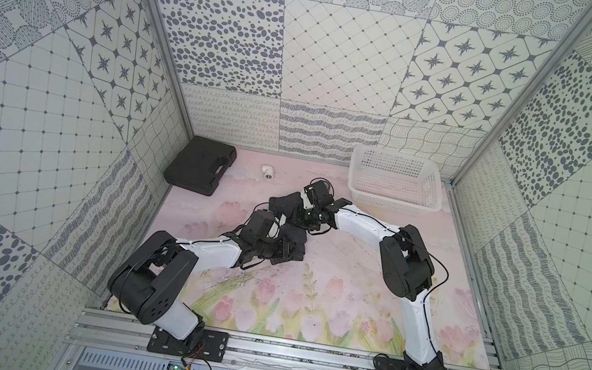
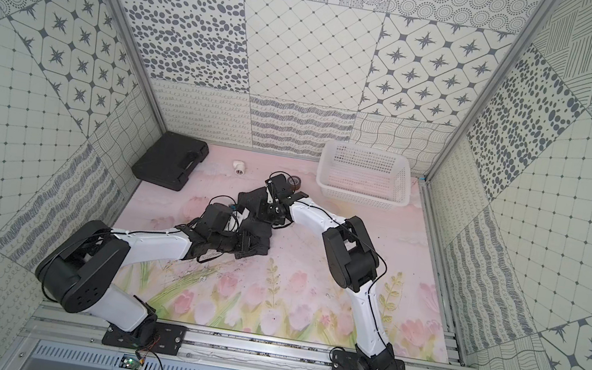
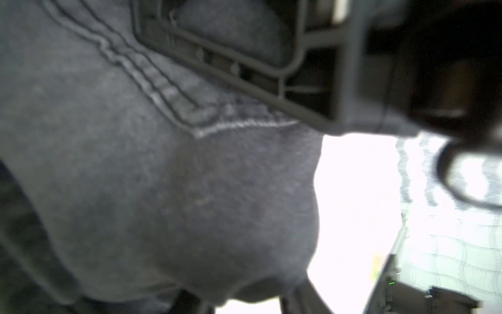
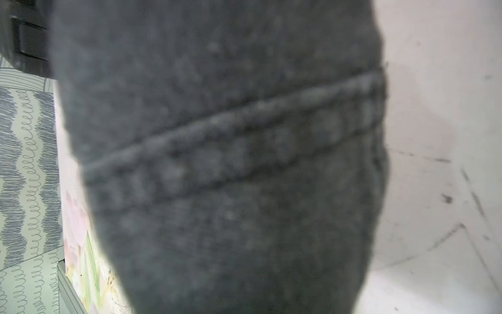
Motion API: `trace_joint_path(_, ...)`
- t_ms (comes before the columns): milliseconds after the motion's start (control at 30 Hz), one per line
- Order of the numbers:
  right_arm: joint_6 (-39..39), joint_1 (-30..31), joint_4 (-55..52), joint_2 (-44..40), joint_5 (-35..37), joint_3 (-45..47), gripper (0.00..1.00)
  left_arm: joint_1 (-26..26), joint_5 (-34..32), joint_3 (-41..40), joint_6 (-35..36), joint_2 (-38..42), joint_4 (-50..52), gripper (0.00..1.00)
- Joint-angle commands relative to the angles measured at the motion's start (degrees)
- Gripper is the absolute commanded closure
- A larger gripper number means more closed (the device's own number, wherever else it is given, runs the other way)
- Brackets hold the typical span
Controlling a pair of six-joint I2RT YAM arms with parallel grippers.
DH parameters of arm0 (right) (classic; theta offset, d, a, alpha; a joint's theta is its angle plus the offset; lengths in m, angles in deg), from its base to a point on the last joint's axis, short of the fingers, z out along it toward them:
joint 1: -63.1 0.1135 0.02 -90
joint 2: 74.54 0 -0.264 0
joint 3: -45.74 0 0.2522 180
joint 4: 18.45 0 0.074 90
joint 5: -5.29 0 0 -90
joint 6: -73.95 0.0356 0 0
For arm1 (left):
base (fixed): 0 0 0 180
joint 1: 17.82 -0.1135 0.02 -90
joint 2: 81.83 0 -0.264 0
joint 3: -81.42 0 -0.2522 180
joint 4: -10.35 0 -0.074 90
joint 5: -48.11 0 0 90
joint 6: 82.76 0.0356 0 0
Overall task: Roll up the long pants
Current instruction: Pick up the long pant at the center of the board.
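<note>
Floral tabletop (image 1: 338,265), long pants (image 1: 281,206) bunched mid-table toward the far edge. The left gripper (image 1: 286,251) and right gripper (image 1: 309,221) dig in at opposite ends, likely steadying the roll. I can't tell either pincer's state, as fabric hides both.

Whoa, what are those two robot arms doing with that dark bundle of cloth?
Two robot arms are working on a pair of long pants, dark charcoal ones, bunched into a compact bundle in the middle of the flowery table. The left end effector is at the bundle's near end and the right end effector is at its far end, both right up against the fabric. Whether either one is gripping it cannot be told. The white basket and the black case sit apart at the back.
</note>
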Motion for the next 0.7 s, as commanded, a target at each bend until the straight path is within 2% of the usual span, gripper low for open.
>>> trace_joint_path(0, -2.8, 3.3, -9.0, 7.6, 2.4, 2.2, 1.00, -0.2, -2.9, 2.6, 3.8, 7.0, 11.7, 0.34)
trace_joint_path(67, -3.4, 1.1, -9.3, 6.8, 4.4, 3.4, 1.00, -0.4, -6.2, 5.7, 5.9, 11.9, 19.6, 0.29)
trace_joint_path(133, -3.7, -2.0, -9.8, 4.5, 6.1, 6.7, 1.00, -1.0, -7.6, 9.0, 7.2, 15.0, 24.8, 0.29)
trace_joint_path(200, -4.2, -6.0, -9.6, 0.4, 8.0, 12.5, 1.00, -2.1, -7.4, 13.0, 7.4, 15.5, 28.6, 0.30)
trace_joint_path(267, -4.0, -10.1, -9.2, -3.5, 8.7, 18.5, 1.00, -2.4, -7.1, 17.1, 7.3, 12.7, 29.6, 0.31)
trace_joint_path(467, -0.4, -20.2, -6.2, -14.8, 11.0, 33.6, 1.00, -1.8, -3.1, 34.8, 2.5, -7.5, 22.5, 0.35)
trace_joint_path(533, 1.8, -22.4, -4.2, -18.3, 10.1, 37.6, 1.00, -0.8, -2.1, 44.0, 1.2, -16.2, 21.5, 0.36)
trace_joint_path(667, 7.6, -22.6, -3.4, -21.0, 9.6, 40.7, 1.00, 2.0, -1.0, 63.8, -2.4, -33.3, 21.0, 0.36)
